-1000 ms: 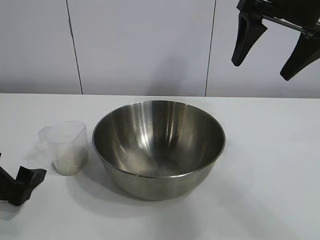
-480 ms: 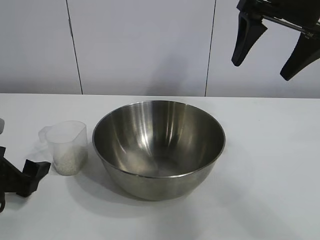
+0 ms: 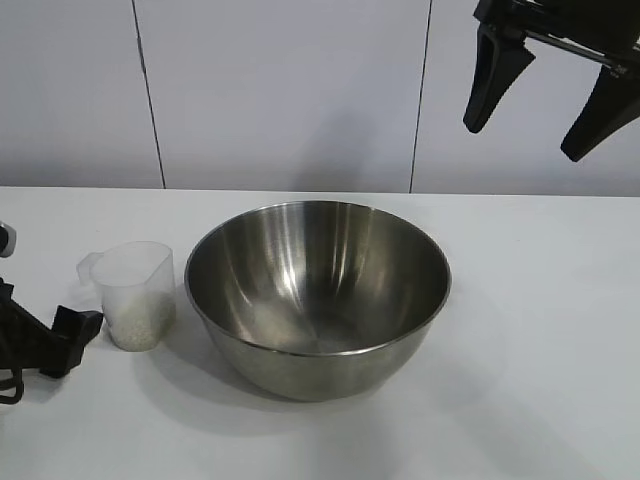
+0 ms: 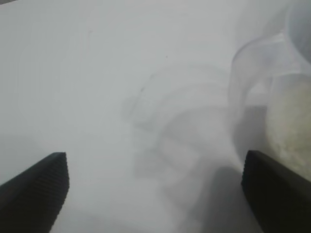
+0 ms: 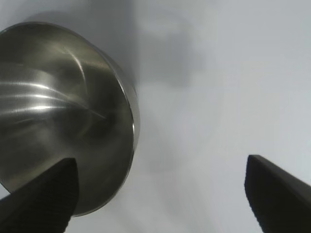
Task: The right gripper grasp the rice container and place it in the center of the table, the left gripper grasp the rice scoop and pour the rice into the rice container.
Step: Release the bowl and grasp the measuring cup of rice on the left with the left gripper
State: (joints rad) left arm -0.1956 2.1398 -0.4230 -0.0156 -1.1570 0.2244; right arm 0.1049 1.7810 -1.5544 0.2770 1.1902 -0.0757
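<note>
White wall panels stand behind a plain white surface point(image 3: 540, 300) in the exterior view, where the steel bowl point(image 3: 317, 295) sits near the middle, empty as far as can be seen, so the placing step looks done. Just beside it, on the left arm's side, stands the small clear plastic cup point(image 3: 135, 293), upright, with rice point(image 3: 138, 318) filling its lower part. The left gripper point(image 3: 45, 340) lies low over the surface close to the cup, apart from it or barely so, and holds nothing; only one dark fingertip is plain here. The right gripper point(image 3: 545, 100) hangs high above the far right side, its two tapered fingers spread wide and empty, judged parked clear of the bowl so the pour has room. From the left wrist view, the left gripper point(image 4: 155, 187) has its ribbed fingertips point(image 4: 43, 179) far apart with bare surface between them, while the cup point(image 4: 257, 73) and its pale rice point(image 4: 291, 126) sit off toward one finger, not yet centred between them; the wide opening suits taking the cup's body, and the approach probably needs a sideways correction first. From the right wrist view, the right gripper point(image 5: 160, 194) is likewise wide open over bare surface, with the bowl point(image 5: 63, 111) below and to one side, untouched.
</note>
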